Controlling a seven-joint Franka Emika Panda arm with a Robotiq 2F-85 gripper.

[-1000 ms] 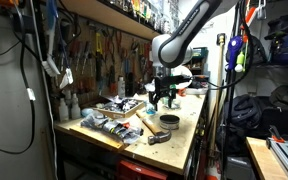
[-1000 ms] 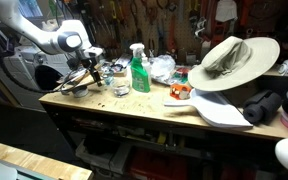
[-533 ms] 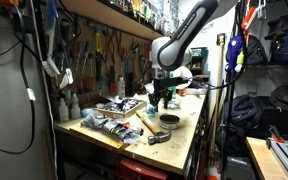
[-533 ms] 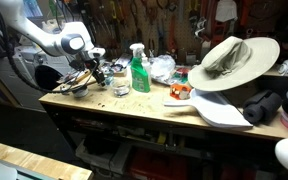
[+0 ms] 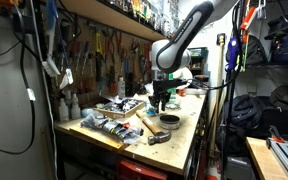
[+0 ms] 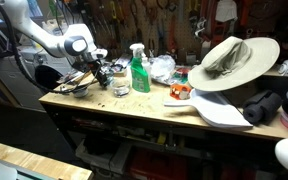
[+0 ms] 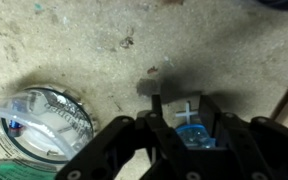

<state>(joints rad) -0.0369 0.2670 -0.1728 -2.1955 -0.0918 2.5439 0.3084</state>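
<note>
In the wrist view my gripper [image 7: 183,108] is part open around a small blue, translucent object [image 7: 191,134] between the two dark fingers, just above the sandy-coloured workbench top [image 7: 94,50]. A white cross-shaped mark shows between the fingertips. In both exterior views the gripper [image 5: 162,97] [image 6: 101,76] hangs low over the cluttered end of the bench. The blue object shows only as a small blur in exterior view 1.
A round clear container with small items in it lies beside the gripper, with a green edge [image 7: 14,172] below it. A green spray bottle [image 6: 139,70], a wide-brimmed hat [image 6: 234,58], a round tin [image 5: 170,121] and a hammer [image 5: 150,124] stand on the bench.
The arm has shifted only slightly over the bench end. The gripper has partly closed around the blue object.
</note>
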